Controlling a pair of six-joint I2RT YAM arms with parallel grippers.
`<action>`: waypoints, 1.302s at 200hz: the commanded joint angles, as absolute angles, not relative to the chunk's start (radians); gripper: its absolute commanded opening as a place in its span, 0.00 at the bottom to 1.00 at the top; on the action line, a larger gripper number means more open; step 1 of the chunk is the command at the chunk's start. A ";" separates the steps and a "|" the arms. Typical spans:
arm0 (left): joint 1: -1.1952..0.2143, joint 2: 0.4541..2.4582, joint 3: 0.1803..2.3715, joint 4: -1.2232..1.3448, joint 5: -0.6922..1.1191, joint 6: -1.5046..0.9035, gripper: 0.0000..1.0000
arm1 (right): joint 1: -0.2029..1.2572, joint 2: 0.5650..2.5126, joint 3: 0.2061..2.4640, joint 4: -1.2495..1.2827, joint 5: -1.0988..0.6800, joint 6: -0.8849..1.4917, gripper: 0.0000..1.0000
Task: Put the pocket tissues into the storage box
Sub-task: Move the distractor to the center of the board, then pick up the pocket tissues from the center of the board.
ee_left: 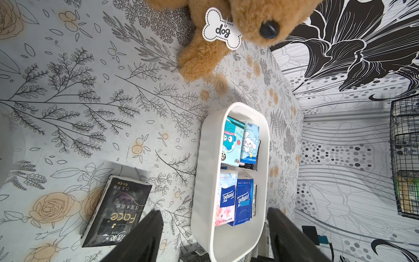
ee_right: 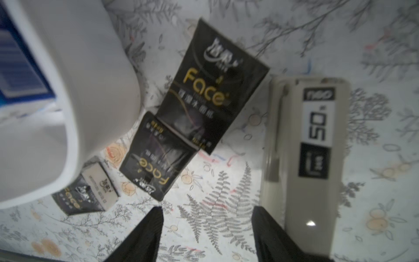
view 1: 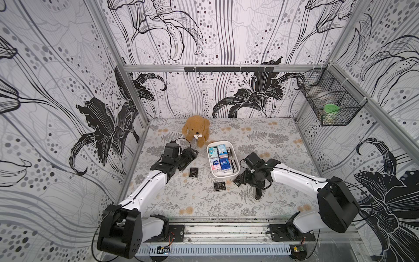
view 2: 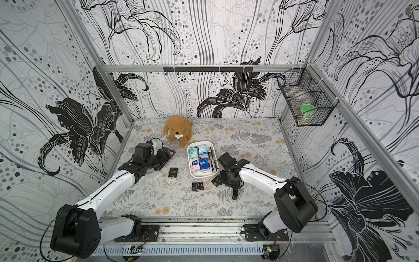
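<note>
Black right fingers point(ee_right: 142, 238) are standing wide apart, holding nothing, hovering over the floral-patterned surface point(ee_right: 215, 204) just beside a long grey stapler-like object point(ee_right: 306, 158). Three flat black "Face" tissue packets point(ee_right: 213, 90) are lying close together between that object and the white rounded plastic storage box point(ee_right: 90, 90). Left fingers point(ee_left: 140, 240) are gaping wide and empty too, beside the box, with a black packet point(ee_left: 115, 211) lying near them. Teal, light-blue, pink-white and dark-blue packets point(view 1: 225, 164) are sitting inside the box, near a brown plush dog point(view 1: 196, 130).
</note>
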State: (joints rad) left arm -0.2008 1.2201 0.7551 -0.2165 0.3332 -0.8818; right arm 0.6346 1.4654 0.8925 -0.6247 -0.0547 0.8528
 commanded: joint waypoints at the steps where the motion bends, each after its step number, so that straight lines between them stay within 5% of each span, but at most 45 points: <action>1: -0.194 1.223 0.744 -0.181 0.336 -0.876 0.77 | 0.598 1.487 0.904 -0.597 -0.027 0.867 0.68; 160: -0.187 1.205 0.733 -0.207 0.326 -0.858 0.77 | 0.568 1.763 1.081 -0.577 0.048 0.843 0.72; 212: -0.185 1.203 0.731 -0.215 0.322 -0.856 0.77 | 0.566 1.760 1.085 -0.582 0.084 0.824 0.51; 260: -0.181 1.213 0.717 -0.199 0.320 -0.873 0.77 | 0.567 1.624 1.137 -0.674 0.184 0.757 0.50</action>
